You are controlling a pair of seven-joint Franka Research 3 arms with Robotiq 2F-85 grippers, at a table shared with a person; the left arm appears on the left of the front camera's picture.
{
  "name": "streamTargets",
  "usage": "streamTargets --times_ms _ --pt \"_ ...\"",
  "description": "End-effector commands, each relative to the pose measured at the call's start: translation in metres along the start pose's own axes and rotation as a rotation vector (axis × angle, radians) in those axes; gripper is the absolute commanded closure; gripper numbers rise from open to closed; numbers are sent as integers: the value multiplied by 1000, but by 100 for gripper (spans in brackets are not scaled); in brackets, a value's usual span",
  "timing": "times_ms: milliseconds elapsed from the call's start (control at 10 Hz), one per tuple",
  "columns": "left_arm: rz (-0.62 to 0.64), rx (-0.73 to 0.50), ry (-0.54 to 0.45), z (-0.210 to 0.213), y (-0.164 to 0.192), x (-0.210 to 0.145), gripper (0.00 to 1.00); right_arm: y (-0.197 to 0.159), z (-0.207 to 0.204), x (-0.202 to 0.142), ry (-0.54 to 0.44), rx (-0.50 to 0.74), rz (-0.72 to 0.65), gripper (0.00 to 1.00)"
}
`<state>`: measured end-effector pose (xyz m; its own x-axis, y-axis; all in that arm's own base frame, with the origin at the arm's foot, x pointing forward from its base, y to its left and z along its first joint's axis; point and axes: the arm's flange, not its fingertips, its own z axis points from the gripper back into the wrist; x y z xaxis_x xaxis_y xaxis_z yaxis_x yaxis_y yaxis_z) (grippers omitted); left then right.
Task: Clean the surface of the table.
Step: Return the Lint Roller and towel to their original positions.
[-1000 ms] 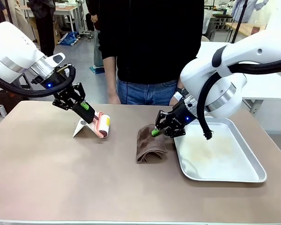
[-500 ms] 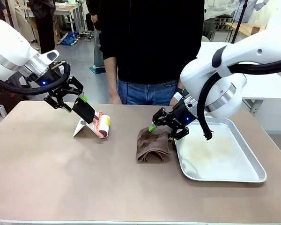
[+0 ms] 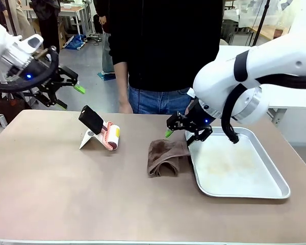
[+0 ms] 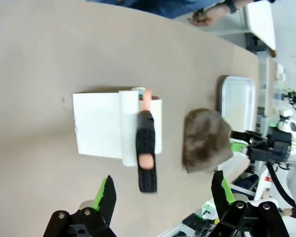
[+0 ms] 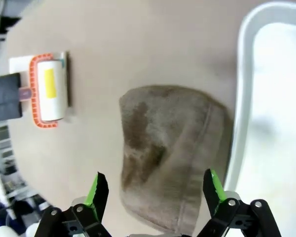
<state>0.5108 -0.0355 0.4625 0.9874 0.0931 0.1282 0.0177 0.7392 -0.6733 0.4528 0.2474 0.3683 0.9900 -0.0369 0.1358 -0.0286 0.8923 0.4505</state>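
Observation:
The taupe-brown table [image 3: 66, 194] carries a lint roller [image 3: 106, 133] with a black handle, leaning on a white stand. A folded brown cloth [image 3: 166, 155] lies mid-table against the tray. My left gripper [image 3: 70, 97] hangs open in the air, up and left of the roller, holding nothing. My right gripper [image 3: 186, 133] hovers open just above the cloth's far edge. From the left wrist, the roller [image 4: 145, 143] and cloth [image 4: 204, 140] lie on the table [image 4: 64, 49] beyond my open gripper [image 4: 164, 190]. The right wrist looks down on the cloth [image 5: 172, 148] between open fingers [image 5: 98, 190], with the roller [image 5: 49, 89] farther off.
A shiny metal tray [image 3: 255, 189] sits at the right, touching the cloth; its floor looks smeared. It also shows as the tray [image 5: 276, 98] beside the cloth. A person in black stands at the far edge, hands [image 3: 123, 107] low by the table.
My left gripper let go of the roller's handle and drew back up and to the left. My right gripper rose off the cloth, which now lies slightly nearer the tray.

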Motion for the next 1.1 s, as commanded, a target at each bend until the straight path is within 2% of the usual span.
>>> streamTargets --times_ms 0,100,200,300,500,700,900,1000 --pt "-19 -72 -22 26 1 -39 0 20 15 0 -75 -174 15 0" --pt "-28 -79 -26 38 0 -52 0 21 23 -1 -116 -232 8 0" --pt "-54 -95 -27 49 -2 -66 0 21 32 -5 -141 -239 7 0" --pt "-82 -128 -7 61 -1 -80 0 19 41 -10 -136 -193 13 0" --pt "-116 -198 79 78 12 -108 0 1 59 -21 -59 -83 -10 0" --pt "-147 -261 138 92 30 -139 0 -27 88 -40 14 80 -46 0" --pt "-171 -296 146 107 55 -161 0 -69 128 -69 56 231 -33 0" --pt "-192 -401 155 119 77 -169 0 -92 149 -81 50 331 -30 0"
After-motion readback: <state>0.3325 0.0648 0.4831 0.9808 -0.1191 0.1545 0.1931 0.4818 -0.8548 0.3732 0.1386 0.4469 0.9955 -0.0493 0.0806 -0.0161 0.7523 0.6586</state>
